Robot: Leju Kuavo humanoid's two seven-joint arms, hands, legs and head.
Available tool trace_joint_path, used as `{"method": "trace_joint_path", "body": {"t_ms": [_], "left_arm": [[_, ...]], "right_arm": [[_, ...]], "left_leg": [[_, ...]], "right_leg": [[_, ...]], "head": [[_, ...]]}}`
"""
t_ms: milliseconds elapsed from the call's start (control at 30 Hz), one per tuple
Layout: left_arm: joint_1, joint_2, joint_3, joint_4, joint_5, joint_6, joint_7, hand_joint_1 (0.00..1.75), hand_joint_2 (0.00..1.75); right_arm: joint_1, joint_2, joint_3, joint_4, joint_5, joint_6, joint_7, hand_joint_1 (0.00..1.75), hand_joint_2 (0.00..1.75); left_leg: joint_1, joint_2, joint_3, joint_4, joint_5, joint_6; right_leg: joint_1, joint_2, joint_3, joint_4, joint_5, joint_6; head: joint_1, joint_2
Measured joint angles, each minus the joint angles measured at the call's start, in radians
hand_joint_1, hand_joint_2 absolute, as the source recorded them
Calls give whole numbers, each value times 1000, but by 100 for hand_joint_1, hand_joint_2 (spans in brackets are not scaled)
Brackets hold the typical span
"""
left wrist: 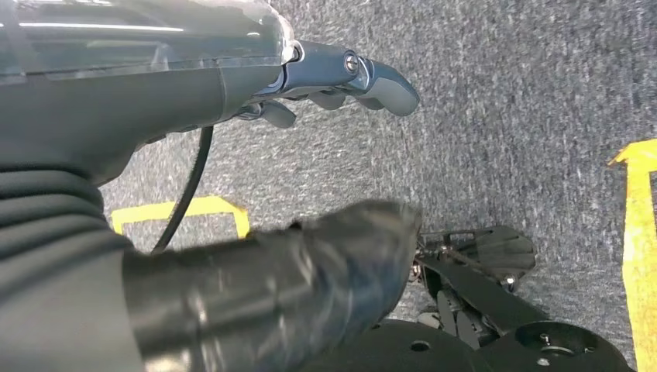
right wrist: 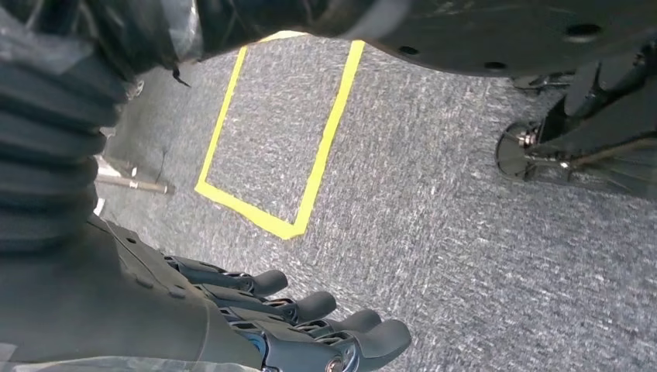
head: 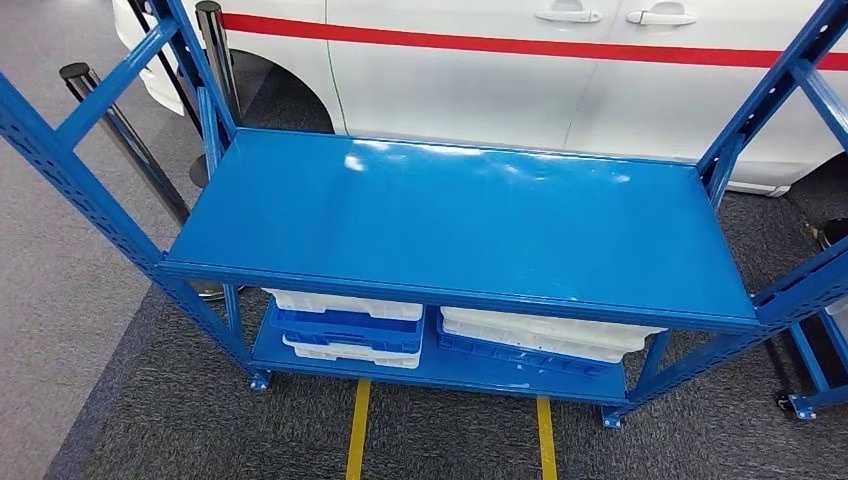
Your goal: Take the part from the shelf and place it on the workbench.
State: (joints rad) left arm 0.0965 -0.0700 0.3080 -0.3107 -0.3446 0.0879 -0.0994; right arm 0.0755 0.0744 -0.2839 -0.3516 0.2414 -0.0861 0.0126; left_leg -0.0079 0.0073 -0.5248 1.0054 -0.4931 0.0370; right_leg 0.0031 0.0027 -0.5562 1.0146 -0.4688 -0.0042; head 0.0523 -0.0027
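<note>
From my head: one blue steel shelf (head: 460, 215), top deck bare, lower deck storing two stacks of white and blue plastic trays (head: 348, 328), the part not identifiable; left wrist: my left hand (left wrist: 341, 81) hangs idle, fingers loose, holding nothing; right wrist: my right hand (right wrist: 310, 325) likewise.

We see a white car (head: 520, 70) with a red stripe (head: 500, 45) behind, a black post (head: 120, 125) nearby, and yellow tape (right wrist: 310, 186) on grey carpet (right wrist: 465, 256).
</note>
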Motion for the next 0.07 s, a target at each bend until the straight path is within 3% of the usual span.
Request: {"method": "trace_joint_path", "body": {"t_ms": [67], "left_arm": [[4,6,-30,-7,34,-8,9,0,0]], "right_arm": [[6,-6,26,-3,-23,8,-1,0,0]], "left_leg": [[0,0,0,0,0,0]], "right_leg": [[0,0,0,0,0,1]], "head": [[0,0]]}}
